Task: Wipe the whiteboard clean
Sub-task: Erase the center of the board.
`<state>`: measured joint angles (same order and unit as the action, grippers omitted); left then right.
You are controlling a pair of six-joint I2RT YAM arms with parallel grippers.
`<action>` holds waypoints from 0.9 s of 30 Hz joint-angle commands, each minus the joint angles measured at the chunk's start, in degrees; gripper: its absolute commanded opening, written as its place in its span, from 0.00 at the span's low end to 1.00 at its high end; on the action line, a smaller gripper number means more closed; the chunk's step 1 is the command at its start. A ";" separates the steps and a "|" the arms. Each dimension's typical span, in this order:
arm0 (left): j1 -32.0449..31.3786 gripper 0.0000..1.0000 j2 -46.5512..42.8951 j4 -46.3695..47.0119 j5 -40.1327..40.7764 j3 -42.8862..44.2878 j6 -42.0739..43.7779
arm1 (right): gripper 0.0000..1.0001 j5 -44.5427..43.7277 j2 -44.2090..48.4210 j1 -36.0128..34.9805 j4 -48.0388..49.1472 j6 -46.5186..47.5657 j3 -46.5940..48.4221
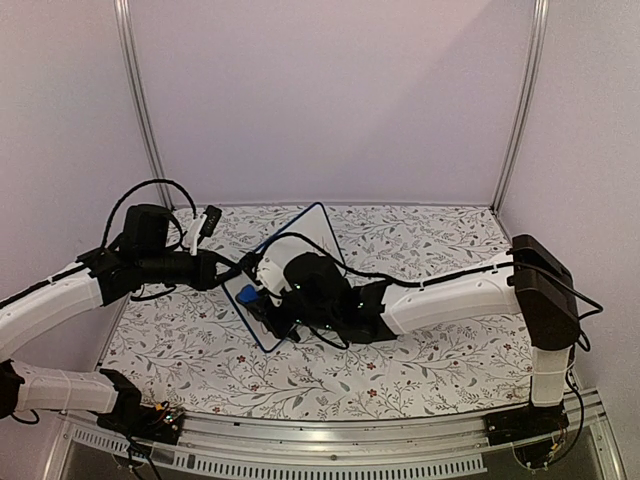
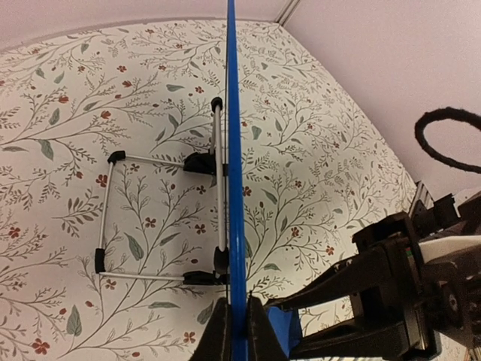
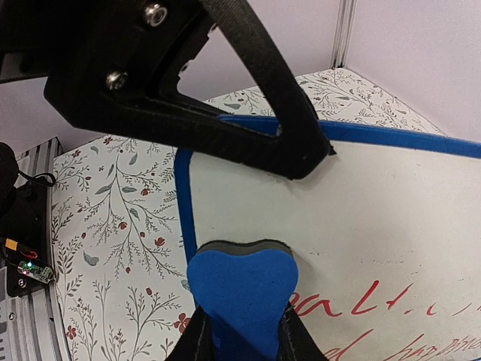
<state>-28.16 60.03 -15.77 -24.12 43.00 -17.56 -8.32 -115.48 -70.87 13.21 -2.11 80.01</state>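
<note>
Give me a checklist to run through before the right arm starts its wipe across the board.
1. Left gripper shut on the whiteboard at its blue edge: ok.
2. Right gripper shut on the blue eraser: ok.
3. Eraser's grey felt end points toward the board face: ok.
4. Felt actually touching the board: cannot tell.
5. Wire stand unfolded behind the board: ok.
6. Board clean: not ok, red writing shows beside the eraser.
</note>
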 commanded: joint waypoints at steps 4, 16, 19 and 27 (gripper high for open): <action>0.17 0.01 -0.09 -0.15 -0.37 0.37 0.51 | 0.16 -0.75 -1.67 -0.41 -1.48 -1.12 -0.19; 0.16 0.00 0.19 -0.14 -0.40 0.41 0.18 | 0.16 -4.14 -1.38 -0.41 -1.70 0.48 1.46; 0.09 0.00 0.25 -0.15 -0.40 0.42 0.09 | 0.16 -5.38 -1.50 -0.41 -1.77 1.48 3.56; 0.17 0.00 0.14 -0.20 -0.21 0.41 0.08 | 0.16 -6.87 -2.86 -0.61 -2.68 3.92 5.34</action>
<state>-28.10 60.03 -15.79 -23.29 43.00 -17.67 -13.32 -116.31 -70.94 10.70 0.47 84.07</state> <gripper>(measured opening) 0.019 0.225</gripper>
